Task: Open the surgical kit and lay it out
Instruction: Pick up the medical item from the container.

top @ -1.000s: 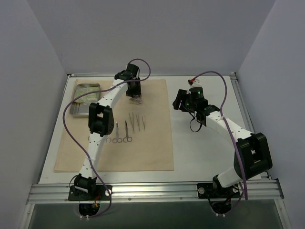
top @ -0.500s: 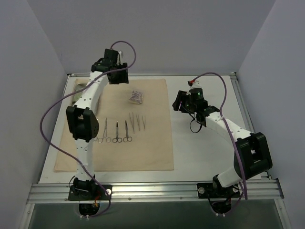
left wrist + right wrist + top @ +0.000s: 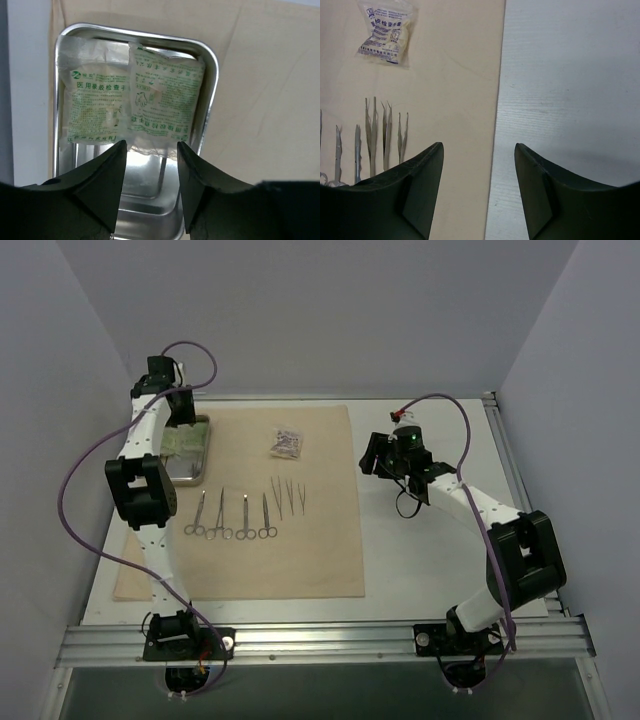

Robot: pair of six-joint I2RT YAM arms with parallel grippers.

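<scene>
Left arm stretched up the far left side, wrist bent down; left jaws (image 3: 148,192) spread, nothing between them, hanging over the steel tray (image 3: 210,107). Just beyond the fingertips (image 3: 119,150), two green-and-white packets (image 3: 135,102) lie side by side, overlapping, in the tray's far half; the near half, under the jaws, is bare metal. Tray sits at the far left corner of the beige cloth (image 3: 320,540), bare bench (image 3: 440,560) showing as a strip to the left of the jaws.

Right arm reaches from its base inward toward the middle, wrist low; right jaws (image 3: 478,187) spread, holding nothing, straddling the cloth's right edge. To the right of them, open white bench. Ahead and to the left, three tweezers (image 3: 385,140) lie in a row, scissor-like tools (image 3: 230,517) left of those, mostly out of the wrist view. Farther ahead-left, one packet with blue print (image 3: 385,32) lies alone on the cloth.
</scene>
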